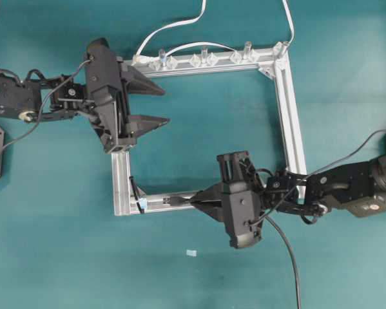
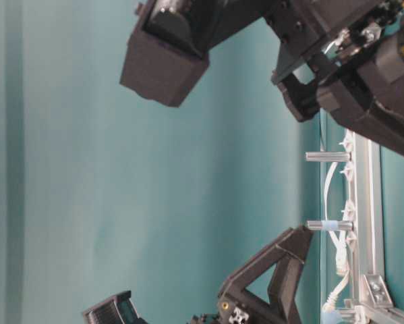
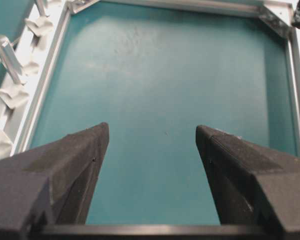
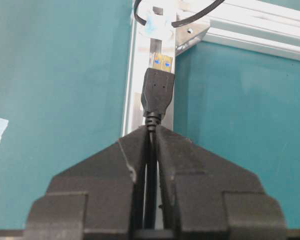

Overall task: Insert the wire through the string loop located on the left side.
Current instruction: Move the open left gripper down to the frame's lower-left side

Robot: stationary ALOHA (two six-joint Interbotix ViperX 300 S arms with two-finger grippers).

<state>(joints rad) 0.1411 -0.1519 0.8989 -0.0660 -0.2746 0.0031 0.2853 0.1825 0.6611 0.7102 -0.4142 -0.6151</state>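
The wire's black plug (image 4: 158, 90) with its metallic tip (image 4: 161, 62) sticks out of my right gripper (image 4: 151, 129), which is shut on the cable just behind it. The plug (image 1: 176, 201) lies over the frame's bottom bar and points left at the string loop (image 1: 136, 192). A short gap separates tip and loop. The dark string loop (image 4: 190, 20) curves above its light blue tag (image 4: 152, 22) at the frame corner. The rest of the wire (image 1: 289, 257) trails toward the front edge. My left gripper (image 1: 166, 106) hangs open over the frame's upper left, nothing between its fingers (image 3: 84, 150).
The aluminium frame (image 1: 289, 109) forms a square on the teal table. Clear plastic clips (image 1: 202, 60) and white cables (image 1: 173, 26) run along its top bar. A small scrap of tape (image 1: 191, 253) lies in front of the frame.
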